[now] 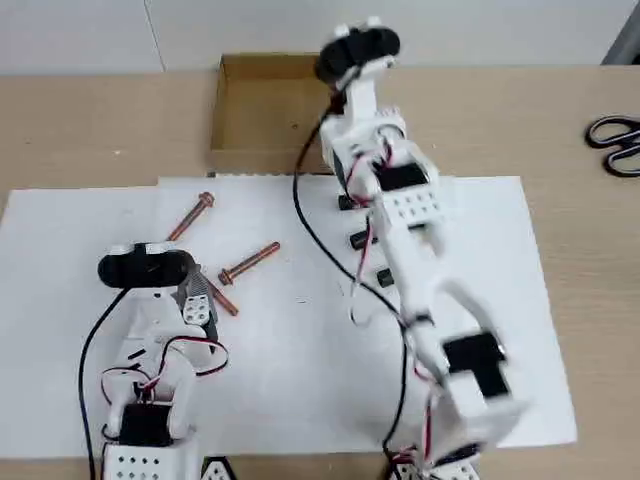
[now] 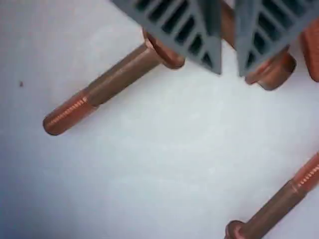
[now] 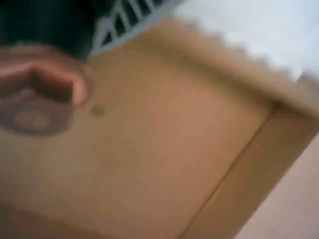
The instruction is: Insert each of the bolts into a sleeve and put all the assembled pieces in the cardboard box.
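Note:
Over the open cardboard box [image 1: 262,108] at the table's far side hangs my right gripper [image 1: 340,75]. It is shut on a copper bolt [image 3: 42,82] with a dark sleeve, blurred and close above the box floor [image 3: 164,149]. My left gripper [image 2: 229,67] stands low over the white paper, shut, with just a thin slit between its grey fingers [image 2: 192,30]. Under them lie two copper bolts, one [image 2: 107,82] showing its whole length and one [image 2: 271,73] showing its head. Two more bolts [image 1: 190,215] [image 1: 250,262] lie farther out on the paper.
Three small black sleeves [image 1: 358,240] stand in a row beside the right arm. A pair of scissors [image 1: 615,142] lies at the table's far right. The white paper [image 1: 300,360] covers the table's middle.

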Available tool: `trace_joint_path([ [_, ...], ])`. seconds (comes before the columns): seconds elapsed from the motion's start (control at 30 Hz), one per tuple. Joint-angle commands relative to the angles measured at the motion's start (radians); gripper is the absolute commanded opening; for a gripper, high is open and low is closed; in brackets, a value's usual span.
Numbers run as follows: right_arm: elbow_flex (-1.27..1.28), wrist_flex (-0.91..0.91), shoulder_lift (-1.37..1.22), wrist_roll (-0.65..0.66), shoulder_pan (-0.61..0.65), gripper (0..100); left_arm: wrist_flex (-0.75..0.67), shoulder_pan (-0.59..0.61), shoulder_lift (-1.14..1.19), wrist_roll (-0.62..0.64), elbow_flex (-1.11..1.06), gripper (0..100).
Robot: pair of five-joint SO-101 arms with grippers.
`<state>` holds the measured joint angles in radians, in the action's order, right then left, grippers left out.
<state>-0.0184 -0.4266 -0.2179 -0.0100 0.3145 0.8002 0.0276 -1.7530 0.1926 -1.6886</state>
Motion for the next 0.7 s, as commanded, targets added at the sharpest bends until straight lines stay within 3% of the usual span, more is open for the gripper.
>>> trace_joint_path([
  [0.0, -0.242, 0.025, -0.137, -0.006, -0.007, 0.3, 0.006, 0.005, -0.011, 0.002, 0.004, 1],
  [0.2, -0.463, 0.021, -0.361, -0.003, 0.007, 0.5, 0.008, 0.005, -0.011, 0.002, 0.004, 1],
  [0.43, -0.534, -0.082, -0.437, 0.058, 0.039, 1.8, 0.008, 0.005, -0.011, 0.002, 0.004, 1],
  [0.67, -0.535, -0.226, -0.43, 0.061, 0.058, 19.1, 0.008, 0.005, -0.011, 0.002, 0.004, 1],
])
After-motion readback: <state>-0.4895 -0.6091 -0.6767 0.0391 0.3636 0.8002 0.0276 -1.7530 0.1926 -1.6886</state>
